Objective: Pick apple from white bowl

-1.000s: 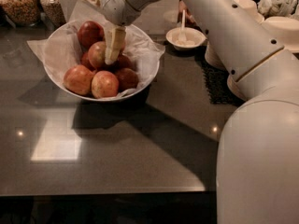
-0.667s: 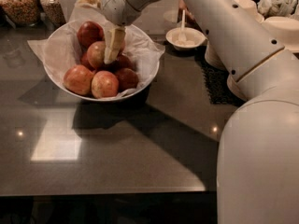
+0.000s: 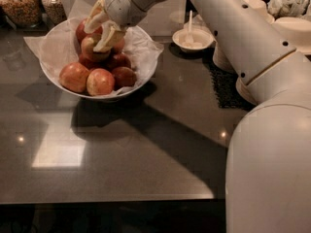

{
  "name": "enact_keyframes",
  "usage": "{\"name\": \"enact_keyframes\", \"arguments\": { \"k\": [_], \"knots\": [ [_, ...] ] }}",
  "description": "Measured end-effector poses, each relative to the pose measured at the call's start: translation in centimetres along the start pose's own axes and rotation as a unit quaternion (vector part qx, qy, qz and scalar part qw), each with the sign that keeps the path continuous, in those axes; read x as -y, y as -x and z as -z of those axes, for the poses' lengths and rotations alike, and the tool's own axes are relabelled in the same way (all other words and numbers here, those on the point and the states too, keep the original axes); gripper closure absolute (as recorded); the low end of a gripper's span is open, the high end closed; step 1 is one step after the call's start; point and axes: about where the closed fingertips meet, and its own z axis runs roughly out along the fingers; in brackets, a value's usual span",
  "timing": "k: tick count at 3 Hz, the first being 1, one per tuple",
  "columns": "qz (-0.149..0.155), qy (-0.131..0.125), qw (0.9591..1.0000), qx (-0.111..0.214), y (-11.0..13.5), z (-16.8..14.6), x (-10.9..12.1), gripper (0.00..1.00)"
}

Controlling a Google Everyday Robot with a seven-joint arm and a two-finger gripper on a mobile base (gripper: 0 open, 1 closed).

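The apple [image 3: 90,52], paler than the others with yellow-green skin and a red blush, sits at the top of the pile in the white bowl [image 3: 146,75]. The gripper [image 3: 93,39] reaches down from the upper right and pinches it, one finger [image 3: 95,19] on its upper left and the other on its right. Deeper red apples [image 3: 74,76] lie under and in front of it on the crinkled white paper [image 3: 38,44] lining the bowl. The bowl stands on a dark table [image 3: 146,144]. To the right, well apart, a small white bowl [image 3: 199,41] holds a spoon [image 3: 189,23]. Two glass jars [image 3: 19,4] of food stand behind on the left.
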Motion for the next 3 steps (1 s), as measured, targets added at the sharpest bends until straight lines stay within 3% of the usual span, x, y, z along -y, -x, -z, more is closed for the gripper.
{"name": "enact_keyframes", "arguments": {
  "k": [1, 2, 3],
  "knots": [
    [0.000, 0.000, 1.0000, 0.000, 0.00, 0.00, 0.00, 0.89],
    [0.000, 0.000, 1.0000, 0.000, 0.00, -0.01, 0.00, 1.00],
    [0.000, 0.000, 1.0000, 0.000, 0.01, 0.00, 0.00, 1.00]
  ]
}}
